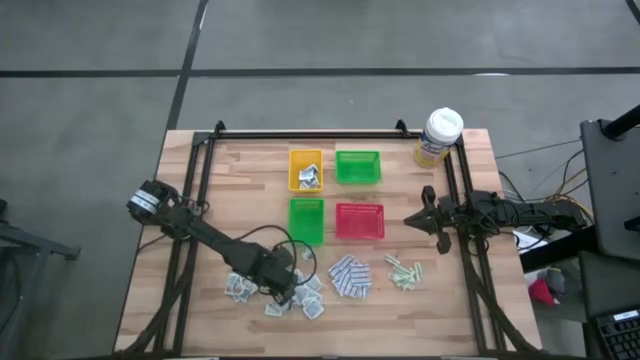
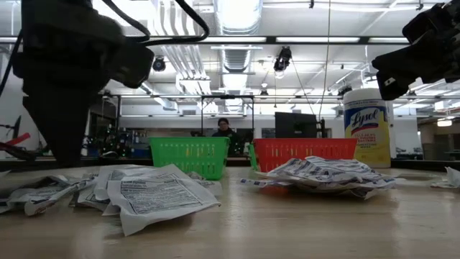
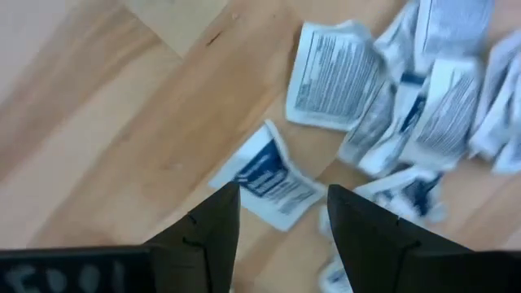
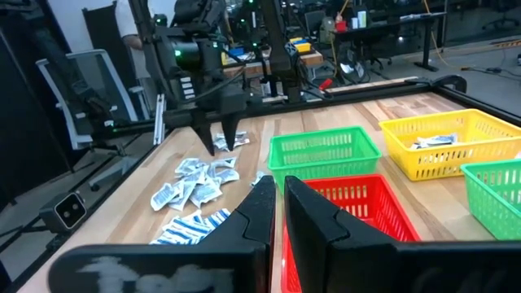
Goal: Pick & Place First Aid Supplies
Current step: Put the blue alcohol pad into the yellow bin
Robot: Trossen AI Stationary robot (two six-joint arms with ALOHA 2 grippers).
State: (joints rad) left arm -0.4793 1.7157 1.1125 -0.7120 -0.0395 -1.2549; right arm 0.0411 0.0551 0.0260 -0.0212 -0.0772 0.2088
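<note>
I am hovering my left gripper (image 1: 283, 291), fingers spread and empty, over the white sachets (image 1: 272, 291) at lower centre (few lie in the yellow tray (image 1: 305, 157)); my right gripper (image 1: 417, 218) is waiting closed, empty.

A pale, wood-grained counter (image 1: 200, 320) is seen. Four trays are shown: a yellow tray (image 1: 305, 169), a bright green tray (image 1: 358, 167), a second green tray (image 1: 306, 220) and a red tray (image 1: 359, 221). The sachets (image 1: 270, 290) are white-grey with dark print; the pads (image 1: 349, 276) are patterned blue and white. The strips (image 1: 403, 271) appear pale green. A yellow canister (image 1: 438, 137) is capped in white. Both arms are dark.
</note>
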